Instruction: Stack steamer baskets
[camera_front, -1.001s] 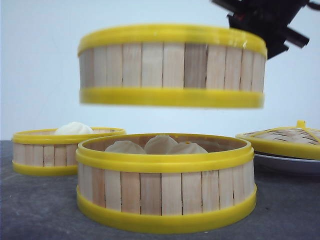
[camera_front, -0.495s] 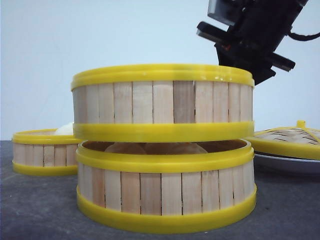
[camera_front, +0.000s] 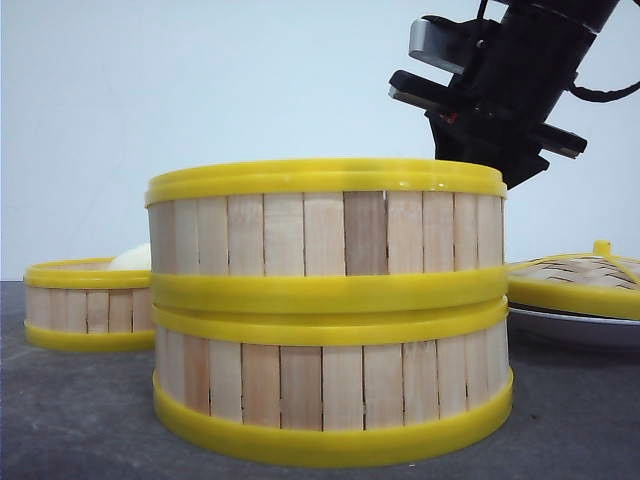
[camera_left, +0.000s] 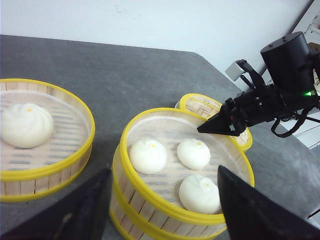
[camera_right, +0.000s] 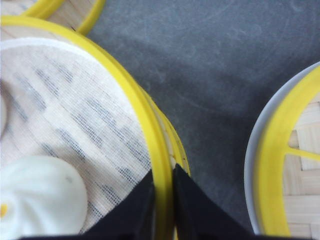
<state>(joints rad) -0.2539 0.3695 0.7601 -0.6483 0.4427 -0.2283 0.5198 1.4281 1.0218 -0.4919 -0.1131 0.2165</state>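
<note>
Nearest in the front view, two steamer baskets are seen stacked: the upper basket (camera_front: 326, 232) is seated on the lower basket (camera_front: 330, 385), yellow rims touching. Their contents are hidden from this view. From the left wrist view, three white buns (camera_left: 194, 153) are shown on the cloth liner of the upper basket. A third basket (camera_front: 88, 303) stands apart at 9 o'clock of the stack, one bun (camera_left: 26, 125) inside. At 3 o'clock, a woven lid (camera_front: 574, 277) rests on a white plate (camera_front: 570, 327). The right gripper (camera_right: 163, 192) is clenched on the upper basket's rim, one finger inside and one outside, as shown only by its wrist view. The left gripper (camera_left: 161, 210) is held released off to the left of the stack.
</note>
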